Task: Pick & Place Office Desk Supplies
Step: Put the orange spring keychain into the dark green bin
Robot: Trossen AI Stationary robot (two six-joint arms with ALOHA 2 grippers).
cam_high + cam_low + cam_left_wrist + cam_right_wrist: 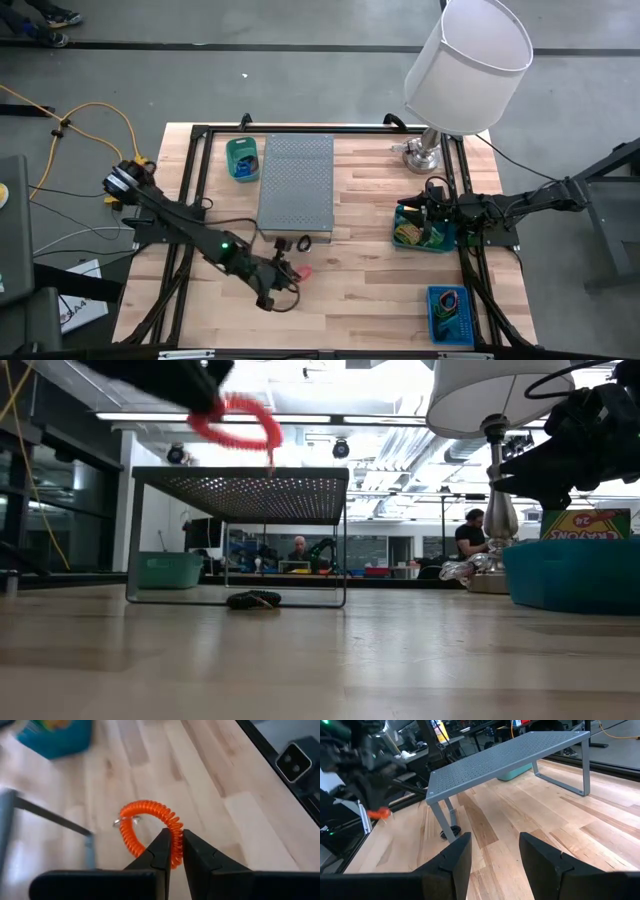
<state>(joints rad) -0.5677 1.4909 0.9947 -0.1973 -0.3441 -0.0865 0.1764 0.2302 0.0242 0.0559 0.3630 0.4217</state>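
Left gripper (174,851) is pinched on the red coil loop (150,827), holding it clear of the table just in front of the grey perforated stand (296,180); lifted like this, it looks ready to be carried to a bin. Right gripper (492,851) waits with fingers spread over the teal bin (425,235), well to the right of the stand. Open wood lies between stand and bin; a dark band (253,600) lies under the stand's front edge.
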